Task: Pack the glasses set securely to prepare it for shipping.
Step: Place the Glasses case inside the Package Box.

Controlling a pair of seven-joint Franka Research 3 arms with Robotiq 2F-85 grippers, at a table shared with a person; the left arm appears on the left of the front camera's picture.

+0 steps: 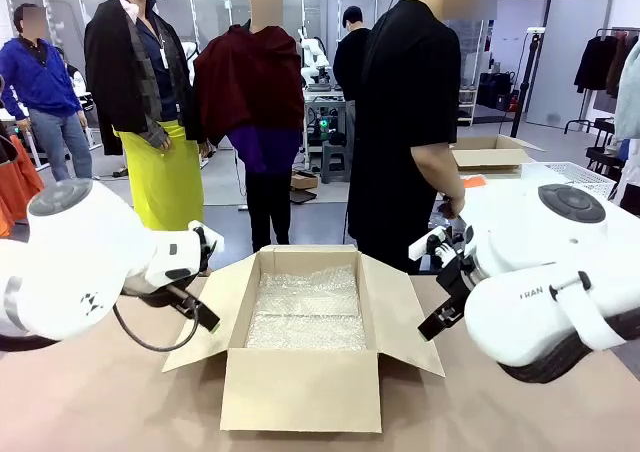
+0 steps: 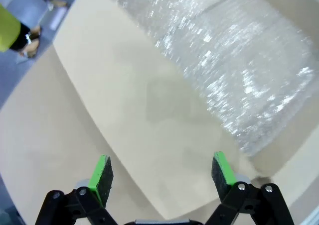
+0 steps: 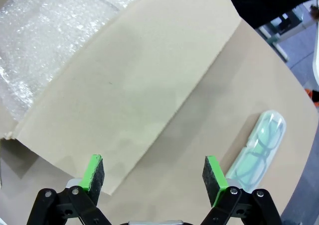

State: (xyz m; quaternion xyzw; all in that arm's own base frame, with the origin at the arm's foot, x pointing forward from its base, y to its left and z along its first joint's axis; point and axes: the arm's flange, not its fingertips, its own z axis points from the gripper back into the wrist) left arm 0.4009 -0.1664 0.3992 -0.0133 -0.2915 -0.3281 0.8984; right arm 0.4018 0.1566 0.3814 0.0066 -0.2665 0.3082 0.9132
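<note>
1. Our left jaws stand wide apart and empty above the left flap of the box point(image 1: 300, 387), with bare table point(image 1: 100, 402) beyond its edge.
2. Our right jaws gape empty over the right flap.
3. The mint-green glasses pack point(image 3: 259, 153) lies on the table beside that flap, apart from it.
4. Bubble wrap point(image 1: 305, 307) lines the open box.

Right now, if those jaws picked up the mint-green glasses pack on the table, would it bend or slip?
Probably stiff: the mint-green glasses pack looks like moulded plastic. Its glossy shell may slip. Lying flat, it shouldn't roll.
</note>
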